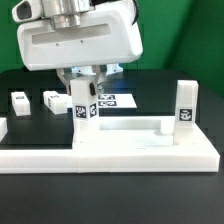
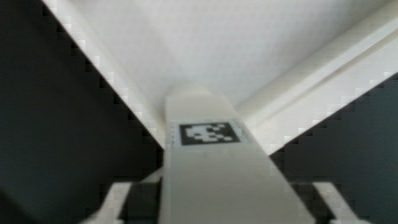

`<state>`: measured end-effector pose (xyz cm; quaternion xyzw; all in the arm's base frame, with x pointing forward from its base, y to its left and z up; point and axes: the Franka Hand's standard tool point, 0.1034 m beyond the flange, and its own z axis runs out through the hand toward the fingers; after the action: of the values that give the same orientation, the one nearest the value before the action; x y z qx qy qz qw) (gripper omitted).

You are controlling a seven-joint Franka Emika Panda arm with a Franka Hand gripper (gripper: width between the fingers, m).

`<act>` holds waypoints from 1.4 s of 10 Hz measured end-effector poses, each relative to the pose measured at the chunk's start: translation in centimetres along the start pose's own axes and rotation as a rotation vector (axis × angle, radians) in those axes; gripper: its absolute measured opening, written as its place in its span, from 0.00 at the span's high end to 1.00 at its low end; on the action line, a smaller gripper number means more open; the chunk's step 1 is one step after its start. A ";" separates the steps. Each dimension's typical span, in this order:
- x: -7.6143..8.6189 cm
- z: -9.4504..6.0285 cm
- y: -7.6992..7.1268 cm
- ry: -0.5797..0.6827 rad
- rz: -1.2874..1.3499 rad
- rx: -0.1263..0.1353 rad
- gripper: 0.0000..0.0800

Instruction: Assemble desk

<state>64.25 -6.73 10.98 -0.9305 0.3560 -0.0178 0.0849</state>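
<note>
Gripper (image 1: 84, 95) straddling an upright desk leg (image 1: 83, 110) at the tabletop's corner.
Fingers (image 1: 72, 88) sit either side of that tagged leg, which stands at the white tabletop's (image 1: 140, 148) front corner on the exterior view's left. Pinching it or just off it, I cannot tell. A second upright leg (image 1: 184, 105) stands at the right corner. One loose leg (image 1: 52, 100) and another loose leg (image 1: 20, 102) lie on the black table (image 1: 150, 85) further left.

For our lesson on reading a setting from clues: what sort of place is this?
Probably a robotics lab bench: a robot gripper works over a black table, among tagged white legs and a tabletop slab, kit parts for assembly.
</note>
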 end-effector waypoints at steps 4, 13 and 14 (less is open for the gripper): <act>0.1 0.0 0.0 -0.003 0.509 0.009 0.63; -1.4 0.6 -1.8 0.069 0.295 -0.010 0.20; -1.5 0.7 -2.1 0.066 0.271 -0.006 0.20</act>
<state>64.51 -4.10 10.70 -0.8730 0.4811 -0.0355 0.0720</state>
